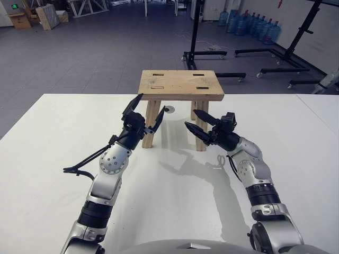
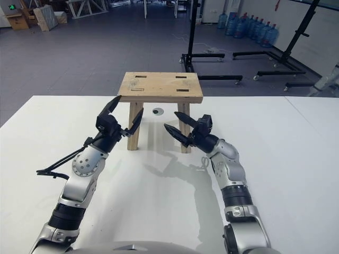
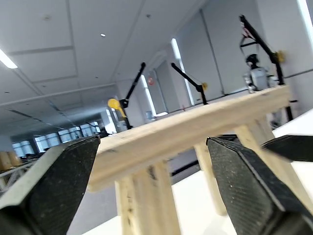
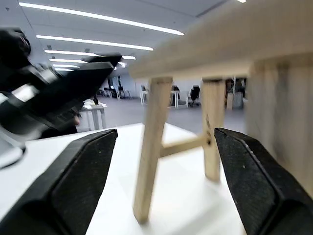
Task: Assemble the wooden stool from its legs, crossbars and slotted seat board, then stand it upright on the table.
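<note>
**Assembled stool upright near table's far edge**

The wooden stool [image 1: 180, 84] stands upright at upper centre, on the white table [image 1: 47, 159]. The left gripper [image 1: 151, 103], fingers spread apart, hangs just beside its left front leg [image 1: 149, 142]. The right gripper [image 1: 190, 117], likewise spread, points at the right front leg [image 1: 201, 144]. Tabletop runs wide to both sides, and black stands [image 1: 193, 37] rise behind.

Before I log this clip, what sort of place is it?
Likely a large lab or workshop hall, not a home: a wide grey floor, black wheeled stands, and water jugs lined by the far wall. The stool stands on a white table.
</note>
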You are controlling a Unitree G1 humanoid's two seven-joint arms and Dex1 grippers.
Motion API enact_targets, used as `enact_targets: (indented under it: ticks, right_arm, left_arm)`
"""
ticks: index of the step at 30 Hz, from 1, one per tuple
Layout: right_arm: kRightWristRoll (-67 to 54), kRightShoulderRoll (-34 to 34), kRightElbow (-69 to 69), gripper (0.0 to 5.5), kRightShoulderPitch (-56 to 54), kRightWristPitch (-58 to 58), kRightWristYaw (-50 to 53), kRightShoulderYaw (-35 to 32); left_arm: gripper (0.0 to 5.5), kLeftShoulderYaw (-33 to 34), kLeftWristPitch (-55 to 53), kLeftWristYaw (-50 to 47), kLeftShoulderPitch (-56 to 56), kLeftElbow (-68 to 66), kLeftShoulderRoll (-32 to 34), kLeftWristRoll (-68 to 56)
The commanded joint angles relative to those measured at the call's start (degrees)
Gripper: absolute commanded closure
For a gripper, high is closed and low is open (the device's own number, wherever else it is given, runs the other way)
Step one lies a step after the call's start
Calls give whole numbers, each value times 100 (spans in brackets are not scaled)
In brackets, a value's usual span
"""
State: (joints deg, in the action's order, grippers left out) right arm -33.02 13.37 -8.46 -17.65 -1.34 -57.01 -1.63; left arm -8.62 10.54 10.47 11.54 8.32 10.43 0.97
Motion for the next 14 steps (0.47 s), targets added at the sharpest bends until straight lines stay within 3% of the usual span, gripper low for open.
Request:
enact_targets:
  ticks: [1,4,7,14]
  right_arm:
    - [78,-418,1334,185,282,-128,869,11]
    - [1498,-934,1170,185,12,-1637,2215,-232]
    - [2430,-1255,619,185,-384,-2411,3585,-578]
    - [3173,-1337,-181,185,-589,-3014,4716,-551]
  left_arm:
    - [150,211,98,-368,298,53,-158,266]
    - [150,331,192,-678,573,18,-322,429]
    - [150,499,185,-1002,772,-306,-516,460]
    - [150,481,555,-1379,989,-696,-614,943]
